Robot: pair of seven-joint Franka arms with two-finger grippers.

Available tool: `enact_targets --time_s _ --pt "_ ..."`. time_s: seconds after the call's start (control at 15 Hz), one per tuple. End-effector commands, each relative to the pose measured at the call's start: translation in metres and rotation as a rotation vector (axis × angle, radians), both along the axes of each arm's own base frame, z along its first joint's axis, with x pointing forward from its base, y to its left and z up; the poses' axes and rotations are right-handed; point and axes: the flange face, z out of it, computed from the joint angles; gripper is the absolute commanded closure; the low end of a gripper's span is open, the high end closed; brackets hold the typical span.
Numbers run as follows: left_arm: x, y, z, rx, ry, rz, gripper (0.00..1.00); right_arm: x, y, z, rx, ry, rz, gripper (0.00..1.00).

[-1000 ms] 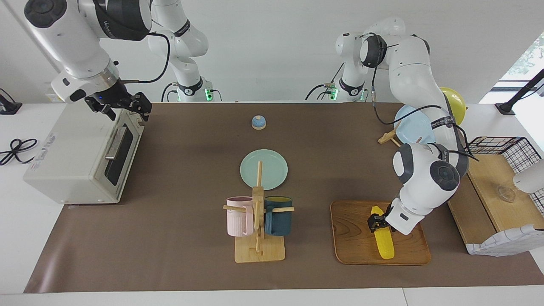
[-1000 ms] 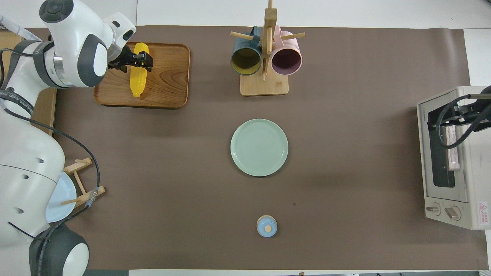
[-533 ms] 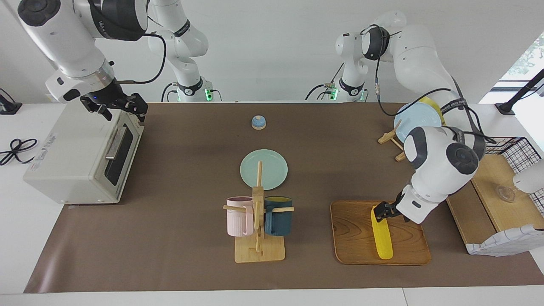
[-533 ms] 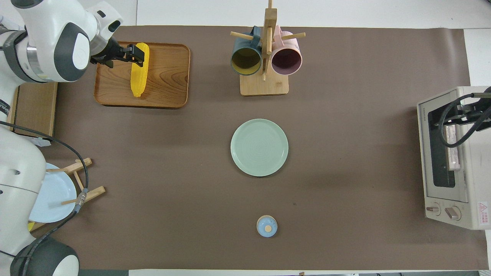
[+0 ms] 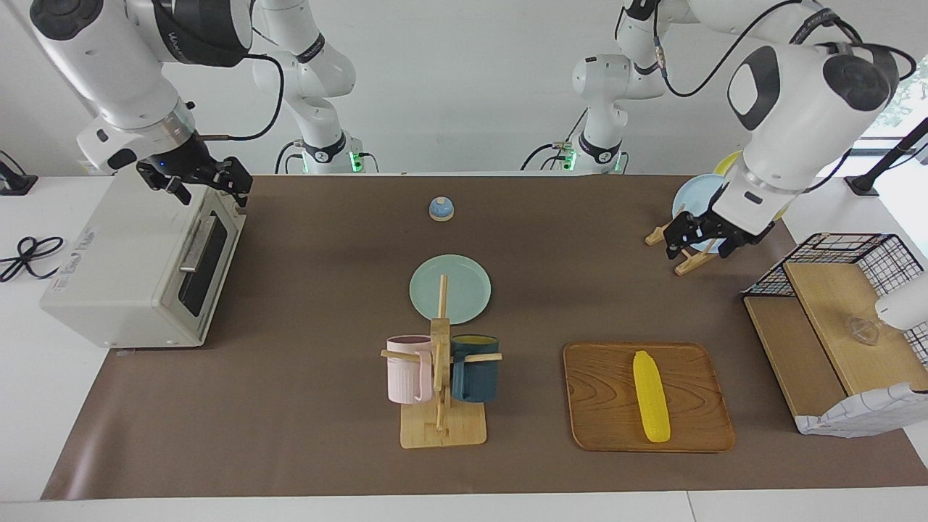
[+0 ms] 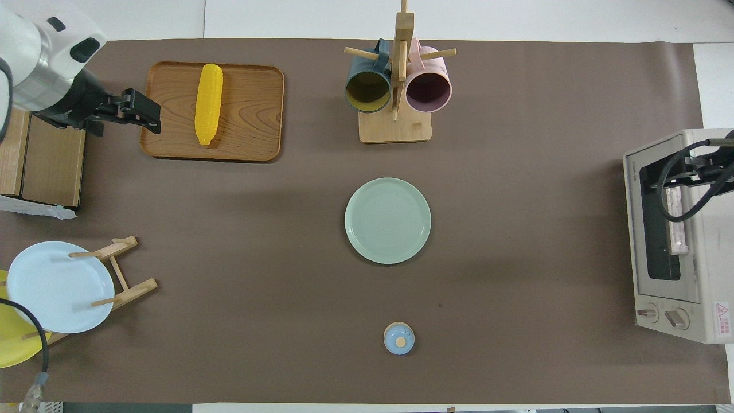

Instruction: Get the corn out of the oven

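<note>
The yellow corn (image 5: 651, 396) (image 6: 208, 103) lies crosswise on a wooden tray (image 5: 605, 420) (image 6: 252, 135), untouched, toward the left arm's end of the table. My left gripper (image 5: 700, 242) (image 6: 143, 110) hangs open and empty, raised in the air over the mat beside the tray. The off-white oven (image 5: 123, 254) (image 6: 671, 241) stands at the right arm's end with its dark glass door shut. Just over the top front edge of the oven, my right gripper (image 5: 209, 181) is open and holds nothing.
A wooden mug rack (image 5: 440, 391) carries a pink and a dark teal mug mid-table. Nearer the robots lie a green plate (image 5: 449, 288) and a small blue bell (image 5: 441, 209). A stand with a pale blue plate (image 6: 57, 285), a wire basket (image 5: 863, 250) and a wooden shelf (image 5: 790, 348) crowd the left arm's end.
My left gripper opened off the corn, rose and swung away from the tray toward the plate stand. The corn stays on the tray. The right gripper shifted only slightly over the oven.
</note>
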Motion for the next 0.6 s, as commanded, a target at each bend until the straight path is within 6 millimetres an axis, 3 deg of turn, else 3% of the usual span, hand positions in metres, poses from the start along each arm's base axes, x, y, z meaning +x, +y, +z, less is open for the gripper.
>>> enact_targets --time_s 0.0,0.13,0.27,0.4,0.53 --pt "-0.037 0.009 0.016 0.03 0.045 0.025 0.0 -0.004 0.0 0.003 0.002 -0.01 -0.01 0.0" --pt "-0.063 0.003 0.021 0.04 0.06 0.047 0.0 -0.004 0.001 0.003 0.0 -0.012 -0.008 0.0" --pt "-0.082 0.001 0.012 0.05 0.08 0.064 0.0 -0.004 0.002 0.003 0.0 -0.012 -0.009 0.0" --pt "-0.086 0.0 0.005 0.046 0.074 0.063 0.0 -0.005 -0.001 0.003 0.002 -0.009 -0.012 0.0" --pt "-0.078 -0.002 0.006 0.026 0.028 0.071 0.0 -0.004 -0.002 0.003 0.001 -0.015 -0.013 0.0"
